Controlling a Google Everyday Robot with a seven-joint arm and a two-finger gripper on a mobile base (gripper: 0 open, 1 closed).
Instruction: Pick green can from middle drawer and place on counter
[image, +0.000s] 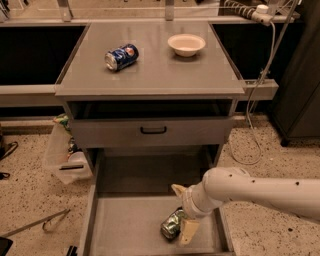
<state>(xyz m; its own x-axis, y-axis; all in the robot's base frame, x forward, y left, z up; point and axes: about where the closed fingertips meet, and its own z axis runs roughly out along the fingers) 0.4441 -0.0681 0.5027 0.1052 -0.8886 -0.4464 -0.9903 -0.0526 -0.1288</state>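
Observation:
The green can (171, 224) lies on its side on the floor of the open middle drawer (125, 220), near its front right. My gripper (182, 212) is at the end of the white arm that comes in from the right. It is low in the drawer, right beside the can. Its fingers are open: one pale fingertip (178, 189) is behind the can and the other (188, 232) is at the can's right front. The can is not held. The counter (165, 75) is the grey top of the cabinet, above.
A blue-and-white can (121, 56) and a pale bowl (186, 44) sit on the counter. A partly open drawer front with a black handle (153, 130) overhangs the back of the middle drawer. A plastic bin (62, 157) and tongs (37, 224) are on the floor to the left.

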